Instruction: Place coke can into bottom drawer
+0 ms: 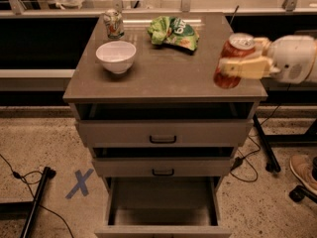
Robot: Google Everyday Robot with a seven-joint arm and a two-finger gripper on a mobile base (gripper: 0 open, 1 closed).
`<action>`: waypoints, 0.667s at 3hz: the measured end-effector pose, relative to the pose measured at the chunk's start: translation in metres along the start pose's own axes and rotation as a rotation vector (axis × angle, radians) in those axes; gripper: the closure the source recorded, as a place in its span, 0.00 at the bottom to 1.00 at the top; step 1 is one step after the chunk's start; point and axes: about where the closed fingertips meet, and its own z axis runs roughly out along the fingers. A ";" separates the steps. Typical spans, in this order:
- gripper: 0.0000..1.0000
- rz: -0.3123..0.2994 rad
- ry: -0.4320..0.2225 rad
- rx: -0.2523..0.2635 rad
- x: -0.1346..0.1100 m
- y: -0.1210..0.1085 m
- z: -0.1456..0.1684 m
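The red coke can [233, 58] with a silver top is held upright over the front right part of the cabinet top [163, 73]. My gripper [237, 67] comes in from the right on a white arm and is shut on the coke can, its pale fingers [247, 67] wrapped across the can's middle. The bottom drawer [163, 205] is pulled open at the foot of the cabinet, and its inside shows bare.
A white bowl [116, 56], a pale green-and-silver can [113, 23] and a green chip bag [173, 32] sit on the cabinet top. The two upper drawers [163, 133] with black handles are slightly open. A blue X [79, 183] marks the floor; a shoe [303, 172] is at right.
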 end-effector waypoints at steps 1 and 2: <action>1.00 0.029 0.013 -0.068 0.019 0.034 0.018; 1.00 0.030 0.013 -0.069 0.019 0.034 0.019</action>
